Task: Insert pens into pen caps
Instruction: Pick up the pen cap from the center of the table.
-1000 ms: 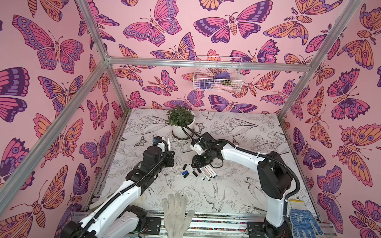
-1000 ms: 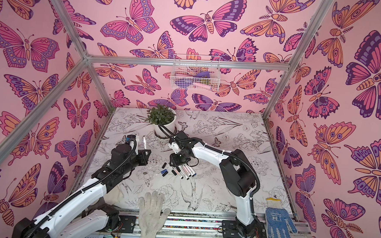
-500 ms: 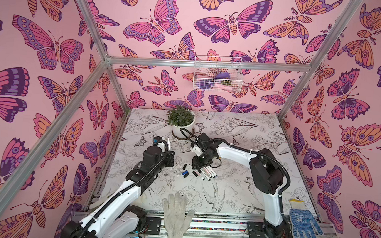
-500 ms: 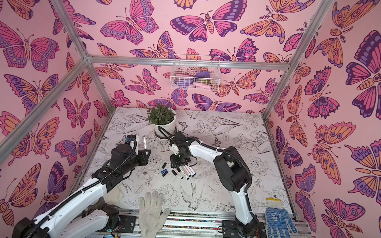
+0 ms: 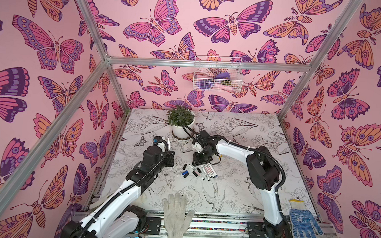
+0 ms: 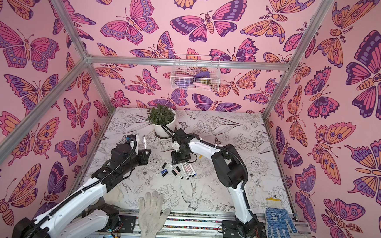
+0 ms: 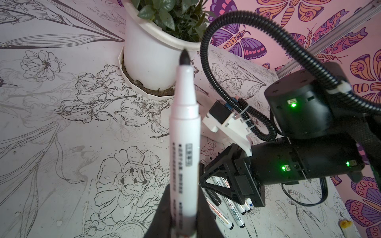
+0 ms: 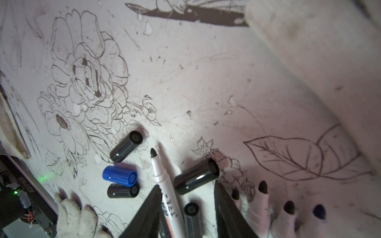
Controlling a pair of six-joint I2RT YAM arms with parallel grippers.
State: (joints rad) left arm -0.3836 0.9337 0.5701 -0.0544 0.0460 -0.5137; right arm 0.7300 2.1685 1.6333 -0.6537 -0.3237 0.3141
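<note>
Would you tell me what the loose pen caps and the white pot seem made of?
The pen caps look like smooth, glossy plastic: light streaks run along their black and blue sides. The white pot seems matte plastic, possibly ceramic; its wall is even, with a thin stepped rim.

Only "WHITEBOARD", in orange capitals, can be read, on the barrel of a pen (image 7: 218, 210) lying just beside the right gripper (image 8: 186, 185); other barrel print is illegible.
</note>
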